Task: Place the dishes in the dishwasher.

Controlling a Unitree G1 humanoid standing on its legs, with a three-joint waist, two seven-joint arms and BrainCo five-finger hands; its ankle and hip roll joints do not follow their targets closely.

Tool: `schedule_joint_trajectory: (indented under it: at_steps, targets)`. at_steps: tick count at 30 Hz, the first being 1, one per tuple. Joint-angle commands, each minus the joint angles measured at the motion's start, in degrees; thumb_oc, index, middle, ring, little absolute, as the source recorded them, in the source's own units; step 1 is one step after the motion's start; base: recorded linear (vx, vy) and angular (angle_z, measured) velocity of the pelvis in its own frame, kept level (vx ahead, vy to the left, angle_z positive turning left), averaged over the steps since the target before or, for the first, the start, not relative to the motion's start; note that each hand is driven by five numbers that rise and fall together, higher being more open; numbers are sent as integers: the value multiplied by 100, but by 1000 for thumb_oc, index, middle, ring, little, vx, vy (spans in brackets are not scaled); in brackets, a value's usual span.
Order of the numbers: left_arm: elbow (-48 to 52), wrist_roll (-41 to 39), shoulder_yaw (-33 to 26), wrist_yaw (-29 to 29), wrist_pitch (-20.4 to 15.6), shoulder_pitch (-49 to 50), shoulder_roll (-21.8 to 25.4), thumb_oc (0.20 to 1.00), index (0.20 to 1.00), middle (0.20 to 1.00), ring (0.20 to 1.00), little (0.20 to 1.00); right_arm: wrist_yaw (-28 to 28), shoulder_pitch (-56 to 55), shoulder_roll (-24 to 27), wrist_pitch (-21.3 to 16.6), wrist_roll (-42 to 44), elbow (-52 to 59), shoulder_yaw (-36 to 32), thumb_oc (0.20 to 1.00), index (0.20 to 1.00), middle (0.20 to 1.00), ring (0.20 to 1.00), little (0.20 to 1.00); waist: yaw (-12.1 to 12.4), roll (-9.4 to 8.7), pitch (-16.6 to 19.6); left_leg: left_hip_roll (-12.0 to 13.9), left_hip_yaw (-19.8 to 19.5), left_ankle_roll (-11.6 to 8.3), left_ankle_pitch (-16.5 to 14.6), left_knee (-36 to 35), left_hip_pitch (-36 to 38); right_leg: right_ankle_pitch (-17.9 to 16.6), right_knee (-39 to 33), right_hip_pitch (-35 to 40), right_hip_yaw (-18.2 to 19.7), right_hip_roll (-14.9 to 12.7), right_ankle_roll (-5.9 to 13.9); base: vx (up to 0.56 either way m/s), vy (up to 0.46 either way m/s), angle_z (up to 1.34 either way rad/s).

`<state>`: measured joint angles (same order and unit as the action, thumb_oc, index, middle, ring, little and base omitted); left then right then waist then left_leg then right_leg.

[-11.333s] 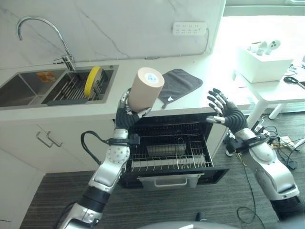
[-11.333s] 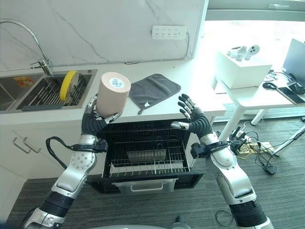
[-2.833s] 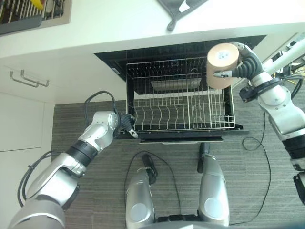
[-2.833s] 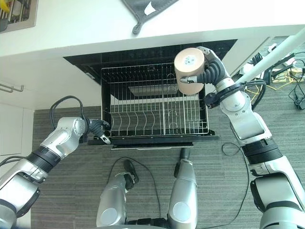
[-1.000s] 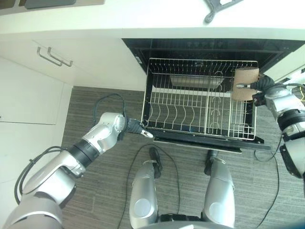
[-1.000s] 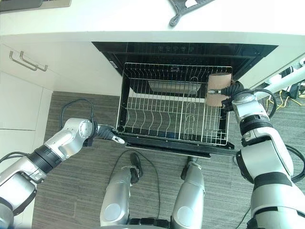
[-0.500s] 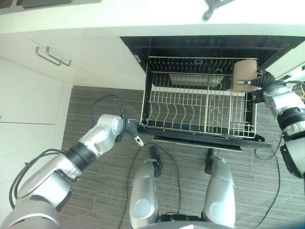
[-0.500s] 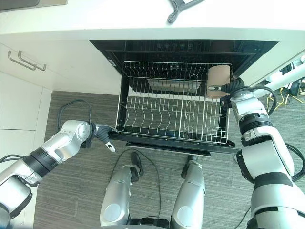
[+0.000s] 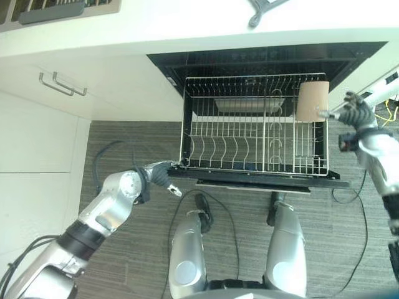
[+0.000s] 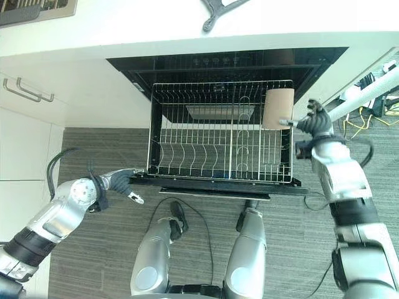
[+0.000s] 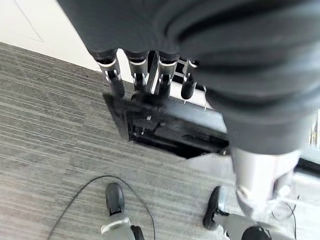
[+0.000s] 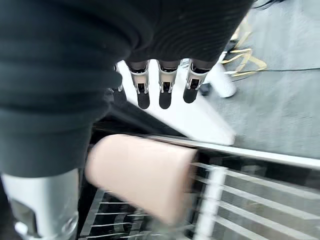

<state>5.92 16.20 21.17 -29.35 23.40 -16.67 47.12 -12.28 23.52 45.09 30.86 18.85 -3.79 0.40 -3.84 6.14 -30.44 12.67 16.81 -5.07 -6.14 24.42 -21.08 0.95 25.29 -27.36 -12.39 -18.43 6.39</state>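
Observation:
A tan cylindrical cup (image 9: 312, 101) lies tilted in the back right corner of the dishwasher's wire rack (image 9: 237, 149), which is pulled out of the black drawer (image 10: 218, 182). My right hand (image 10: 314, 119) hovers just right of the cup, open, fingers spread, one fingertip close to the cup's side. In the right wrist view the cup (image 12: 145, 170) rests apart from the straight fingers (image 12: 165, 90). Low at the drawer's front left corner is my left hand (image 9: 159, 173), open, its fingertips (image 11: 150, 82) by the black corner.
The white countertop (image 9: 187, 25) runs above the drawer, with a grey cloth (image 9: 268, 7) at its edge and a sink rack (image 9: 50, 11) at far left. Cabinet handles (image 9: 62, 84) are on the left. A white table leg (image 10: 365, 93) stands close behind my right hand.
My right hand has let go of the cup and drawn back to the right; the cup stays in the rack. My left arm has sunk lower and left. The camera has shifted.

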Motion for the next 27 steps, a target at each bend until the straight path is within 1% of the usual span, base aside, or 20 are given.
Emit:
schedule_joint_trajectory:
  at_steps: [1,2,3,4,6,7,8,9,10,12,14,16,17,18,19,20,21,22,24,27]
  targets:
    - [771,-949,-660,673,-388,293,353,1000,1000,1000,1000,1000,-237,-245,-47,-655,-101,786,-647,1000,1000,1000,1000,1000,-183,-210,64,165,-154,-2,-238,37,147,934,444,374,171,75,151,57,10,-13]
    - [797,-1022,-723,754,-392,318,363,1000,1000,1000,1000,1000,-265,-326,-73,-718,-93,849,-686,1000,1000,1000,1000,1000,-192,-220,64,169,-147,-1,-242,38,157,935,441,384,173,78,152,68,1,-10]
    - [859,-1293,-1011,1030,-533,402,389,1000,1000,1000,1000,1000,-275,-581,-129,-795,-113,1099,-855,1000,1000,1000,1000,1000,-217,-253,64,178,-126,0,-258,36,209,948,427,441,178,95,156,32,-11,-8]
    - [899,-1460,-1205,1157,-640,466,402,1000,1000,1000,1000,1000,-249,-733,-150,-816,-126,1253,-966,1000,1000,1000,1000,1000,-228,-271,65,186,-114,1,-269,34,248,957,420,481,176,98,157,44,-15,-10]
    - [1014,-1801,-1615,1422,-953,619,401,1000,1000,1000,1000,1000,-163,-984,-243,-872,-150,1479,-1177,1000,1000,1000,1000,1000,-236,-308,65,204,-86,-5,-282,29,331,966,397,577,156,112,149,51,-29,-10]
    - [1139,-2064,-2050,1572,-1224,785,387,1000,1000,1000,1000,1000,-69,-1203,-375,-918,-248,1702,-1375,1000,1000,1000,1000,1000,-240,-349,76,220,-54,-10,-291,8,419,972,360,683,117,123,138,59,-50,-5]
    - [1192,-2150,-2212,1693,-1378,851,374,1000,1000,1000,1000,1000,-44,-1283,-424,-974,-260,1764,-1442,1000,1000,1000,1000,1000,-239,-367,92,225,-47,-12,-294,0,445,976,345,722,103,129,132,79,-66,-2]
    - [1240,-2264,-2450,1906,-1702,950,323,1000,1000,1000,1000,1000,12,-1396,-527,-1062,-235,1886,-1546,1000,1000,1000,1000,1000,-233,-396,149,232,-29,-13,-297,-27,498,983,314,790,71,135,120,68,-52,3]
    - [1267,-2321,-2574,2070,-1929,1012,290,1000,1000,1000,1000,1000,32,-1455,-573,-1154,-186,1935,-1611,1000,1000,1000,1000,1000,-222,-407,182,233,-21,-14,-295,-49,531,984,288,830,53,139,115,97,-65,9]
    - [1389,-2676,-2937,2497,-2635,1274,89,1000,1000,1000,1000,1000,68,-1682,-682,-1410,-23,2204,-1810,1000,1000,1000,1000,1000,-185,-449,320,220,13,-22,-273,-161,674,971,160,986,-13,175,110,101,-52,11]
    - [1495,-3105,-3254,2937,-3484,1517,-307,1000,1000,1000,1000,1000,95,-1917,-907,-1722,143,2419,-1944,1000,1000,1000,1000,1000,-140,-501,480,193,51,-29,-237,-326,845,945,-32,1176,-74,225,102,112,-54,-1]
    - [1600,-3331,-3419,3130,-4072,1658,-675,1000,1000,1000,1000,1000,97,-2101,-1092,-1973,221,2530,-1997,1000,1000,1000,1000,1000,-100,-548,622,168,71,-38,-193,-489,989,915,-228,1362,-133,274,90,118,-84,-7]
    - [1668,-3461,-3507,3235,-4384,1696,-943,1000,1000,1000,1000,1000,70,-2192,-1248,-2169,217,2587,-2007,1000,1000,1000,1000,1000,-68,-592,770,152,104,-43,-146,-666,1138,885,-401,1523,-187,314,91,128,-109,7]
    - [1696,-3466,-3524,3314,-4506,1701,-1069,1000,1000,1000,1000,1000,37,-2215,-1302,-2277,212,2614,-1998,1000,1000,1000,1000,1000,-54,-617,858,133,118,-44,-107,-791,1240,866,-518,1634,-209,352,89,181,-157,12]
    - [1738,-3503,-3542,3502,-4702,1664,-1252,1000,1000,1000,1000,1000,41,-2228,-1388,-2503,164,2709,-1954,1000,1000,1000,1000,1000,-29,-661,1056,100,144,-54,-17,-1057,1449,817,-770,1857,-262,429,89,157,-137,16]
    - [1754,-3546,-3550,3593,-4826,1649,-1330,1000,1000,1000,1000,1000,17,-2219,-1418,-2610,182,2758,-1934,1000,1000,1000,1000,1000,-18,-677,1149,87,149,-65,39,-1192,1552,781,-913,1973,-283,478,85,167,-179,7]
    - [1778,-3580,-3535,3744,-4990,1594,-1484,1000,1000,1000,1000,1000,-8,-2158,-1489,-2906,85,2867,-1878,1000,1000,1000,1000,1000,8,-698,1328,86,146,-79,172,-1400,1691,675,-1149,2128,-316,558,51,132,-142,6]
    - [1785,-3579,-3514,3839,-5051,1564,-1546,1000,1000,1000,1000,1000,-48,-2131,-1523,-3069,2,2920,-1835,1000,1000,1000,1000,1000,16,-705,1425,85,136,-101,199,-1512,1791,652,-1270,2235,-332,594,56,135,-173,6]
    - [1772,-3679,-3379,4045,-5103,1430,-1733,1000,1000,1000,1000,1000,-160,-2002,-1569,-3422,-155,3034,-1649,1000,1000,1000,1000,1000,44,-721,1783,99,123,-165,471,-1971,2033,398,-1791,2526,-386,722,10,103,-168,2]
    - [1782,-3615,-3335,4093,-5058,1451,-1816,1000,1000,1000,1000,1000,-68,-1977,-1503,-3592,-84,3131,-1599,1000,1000,1000,1000,1000,56,-694,2026,142,116,-248,680,-2367,2265,240,-2256,2830,-428,823,-24,71,-145,-3]
